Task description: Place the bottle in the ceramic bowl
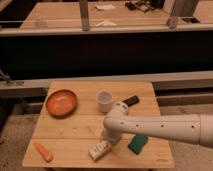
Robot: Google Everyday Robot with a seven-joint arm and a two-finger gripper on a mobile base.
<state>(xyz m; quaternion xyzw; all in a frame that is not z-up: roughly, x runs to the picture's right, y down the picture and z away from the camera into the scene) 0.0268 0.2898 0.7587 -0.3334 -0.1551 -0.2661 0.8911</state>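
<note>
The bottle point(98, 150) lies on its side near the front edge of the wooden table point(75, 130), whitish with a pale label. The gripper point(108, 140) hangs at the end of the white arm point(165, 126), which reaches in from the right. It sits right over the bottle's right end and hides part of it; whether it touches the bottle I cannot tell. The ceramic bowl point(61, 102), orange-brown and shallow, stands empty at the table's back left, well apart from the gripper.
A white cup point(103, 100) stands at the table's back middle, with a small black object point(131, 101) to its right. A green sponge point(137, 144) lies just right of the gripper. An orange carrot point(43, 152) lies at the front left corner.
</note>
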